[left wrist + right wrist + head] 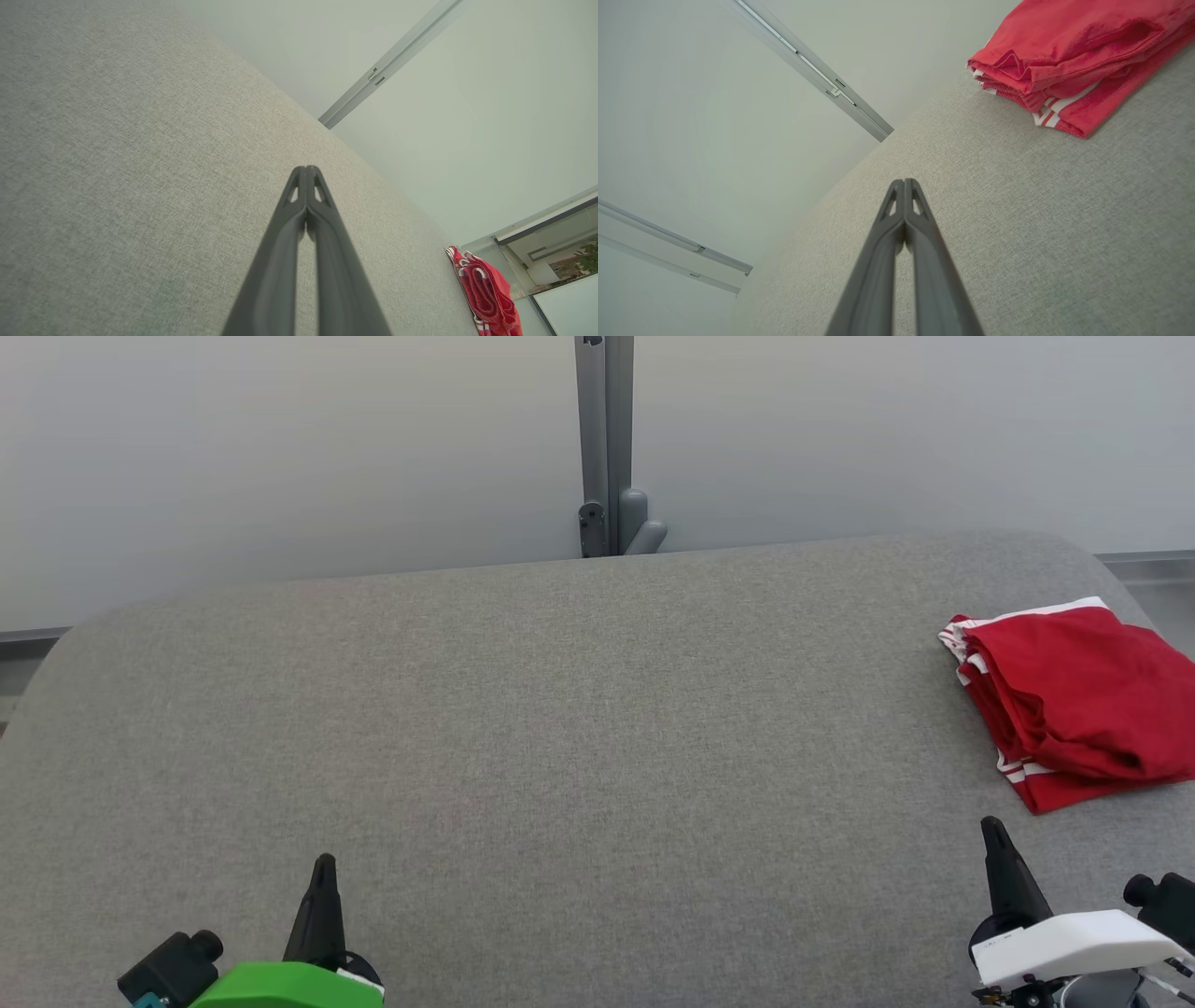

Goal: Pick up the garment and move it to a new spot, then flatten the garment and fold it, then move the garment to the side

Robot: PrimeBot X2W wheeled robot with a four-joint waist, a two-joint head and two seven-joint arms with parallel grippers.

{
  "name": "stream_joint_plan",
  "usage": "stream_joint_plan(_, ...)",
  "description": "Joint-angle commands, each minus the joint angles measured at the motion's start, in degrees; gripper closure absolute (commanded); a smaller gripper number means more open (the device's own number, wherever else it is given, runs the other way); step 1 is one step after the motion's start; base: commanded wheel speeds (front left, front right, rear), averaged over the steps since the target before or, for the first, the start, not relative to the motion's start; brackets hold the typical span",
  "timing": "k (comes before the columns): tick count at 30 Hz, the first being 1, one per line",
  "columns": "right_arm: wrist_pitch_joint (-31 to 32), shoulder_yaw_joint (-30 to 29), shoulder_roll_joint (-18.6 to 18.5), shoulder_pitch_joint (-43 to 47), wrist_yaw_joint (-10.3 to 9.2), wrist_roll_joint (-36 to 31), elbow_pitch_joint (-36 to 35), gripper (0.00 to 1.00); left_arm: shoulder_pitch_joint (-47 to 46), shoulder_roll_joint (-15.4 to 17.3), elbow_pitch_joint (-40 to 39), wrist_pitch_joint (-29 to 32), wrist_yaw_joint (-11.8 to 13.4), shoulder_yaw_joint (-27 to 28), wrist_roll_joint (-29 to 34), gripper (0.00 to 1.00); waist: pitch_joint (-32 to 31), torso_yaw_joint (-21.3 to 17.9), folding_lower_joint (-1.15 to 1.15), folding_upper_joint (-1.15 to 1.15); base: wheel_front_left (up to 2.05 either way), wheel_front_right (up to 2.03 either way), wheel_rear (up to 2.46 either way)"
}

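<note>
At the right edge of the head view, the red garment is lying folded in a thick bundle on the grey fabric surface. Its white-striped hems are showing along its left and lower sides, and its far right part is running off the frame. Down at the lower left of that view the left gripper is pointing up the frame, its two dark fingers pressing together into a single point over the surface, with nothing between them. At the lower right the right gripper is standing the same way, fingers meeting on themselves, just below the garment's lower corner yet apart from it. Across the left wrist view the joined fingers are rising from the bottom edge, and the garment is sitting small in the lower right corner, well apart from them. Across the right wrist view the garment is lying in the upper right, near the joined tips but not touching them. Behind the surface, at the top middle of the head view, a grey metal post is standing against the pale wall.
</note>
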Motion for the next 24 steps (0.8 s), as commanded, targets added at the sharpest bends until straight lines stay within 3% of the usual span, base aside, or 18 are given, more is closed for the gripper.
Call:
stream_joint_plan(1, 0.7, -0.7, -0.4, -1.6, 0.01, 2.4, -0.3, 1.0, -2.1, 0.2, -0.3, 0.4, -0.5, 0.3, -2.5, 1.0, 0.1, 0.0, 0.0, 0.0, 0.0, 0.0, 0.0)
stream_joint_plan(24, 5.4, -4.2, -0.2, -4.3, 0.01, 17.4, 1.3, 1.0, -6.3, 0.2, 1.6, 3.6, -1.8, 1.2, -17.1, 1.0, 1.2, -0.2, 0.0, 0.0, 0.0, 0.0, 0.0)
